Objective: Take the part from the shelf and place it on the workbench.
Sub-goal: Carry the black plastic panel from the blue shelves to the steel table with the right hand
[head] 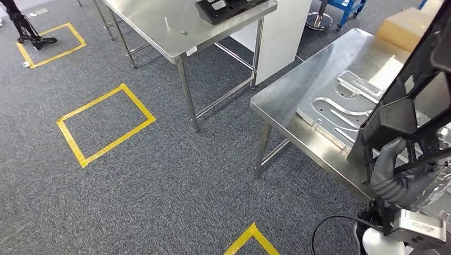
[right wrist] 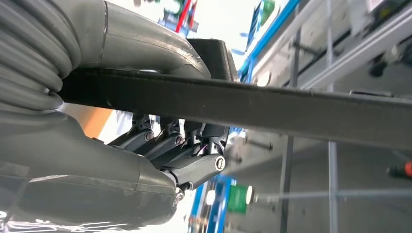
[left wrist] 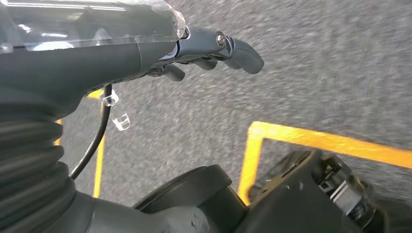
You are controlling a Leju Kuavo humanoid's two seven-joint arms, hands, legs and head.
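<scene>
The part is a large black frame (head: 412, 101), held upright at the right edge of the head view. My right hand (head: 396, 172) grips its lower edge, thumb on one side. In the right wrist view the part is a black bar (right wrist: 252, 109) clamped between the thumb and the dark fingers (right wrist: 170, 141) of my right hand (right wrist: 160, 160). The frame stands over the near end of the steel workbench (head: 298, 90) and hides some of it. My left hand (left wrist: 160, 53) hangs over the carpet, fingers loosely apart, holding nothing.
Flat silver metal plates (head: 340, 109) lie on the workbench beside the frame. A second steel table (head: 159, 26) with a black tray (head: 228, 8) stands farther off. Yellow tape squares (head: 106, 125) mark the grey carpet. A cardboard box (head: 407, 26) sits beyond the workbench.
</scene>
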